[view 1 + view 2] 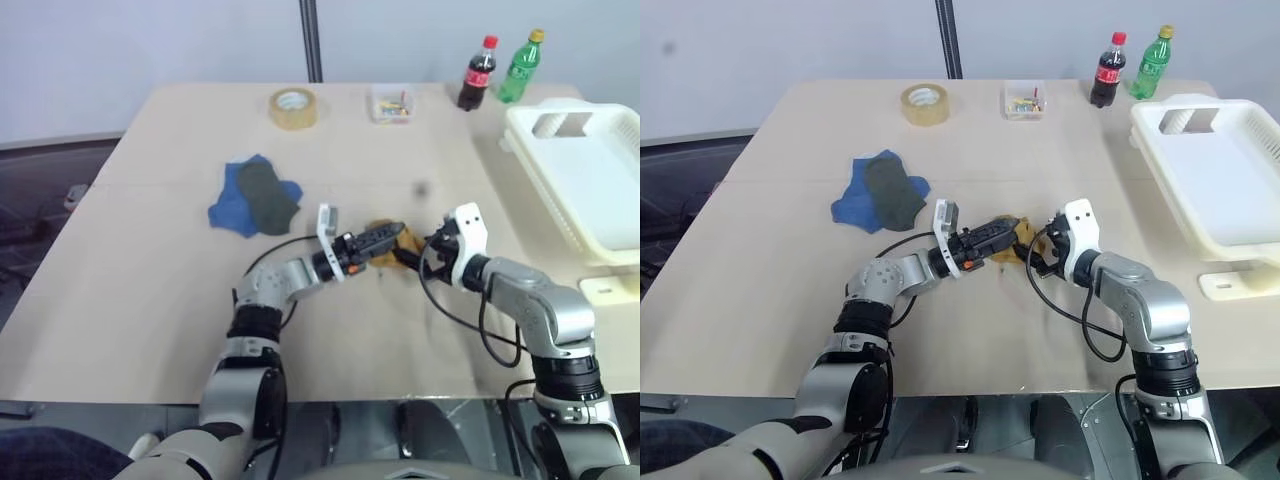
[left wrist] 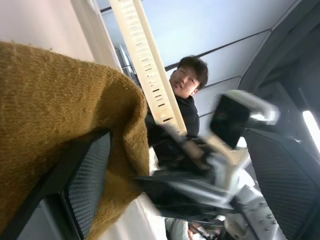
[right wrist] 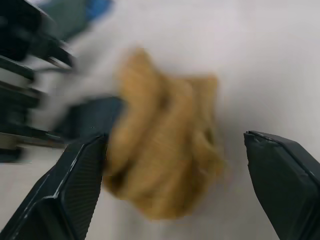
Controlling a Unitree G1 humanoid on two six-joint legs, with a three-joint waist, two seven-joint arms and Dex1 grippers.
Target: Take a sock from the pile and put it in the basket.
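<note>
The basket [image 1: 585, 190] is located at the right edge of the table [image 1: 130, 290]; it is a large white plastic rectangular container with slotted sides and a handle cut-out at its far end, and its visible floor is bare. A small clear box [image 1: 391, 104] is positioned at the far side of the table, between the tan tape roll [image 1: 293, 108] and two bottles, and coloured bits are contained in it. The cola bottle [image 1: 478, 74] and the green bottle [image 1: 520, 67] stand upright just beside each other near the far right corner. The pile [image 1: 255, 197] is found left of the table's centre and consists of a blue sock with a dark grey-green sock laid flat over it, the two overlapping. A mustard-yellow sock [image 1: 388, 246] is separated from the pile and is bunched at the middle of the table's near half, between the two grippers; a coarse knitted texture and rumpled folds are shown in the wrist views. The left gripper [image 1: 385, 241] is directed toward the right, and its fingers are spread apart, with the yellow knit draped over one finger [image 2: 87, 180]. The right gripper [image 1: 420, 257] is directed toward the sock from the opposite side, with its fingers set wide on either side of the bundle and clear of it. A person [image 2: 182, 107] is seen beyond the basket in the left wrist view.
</note>
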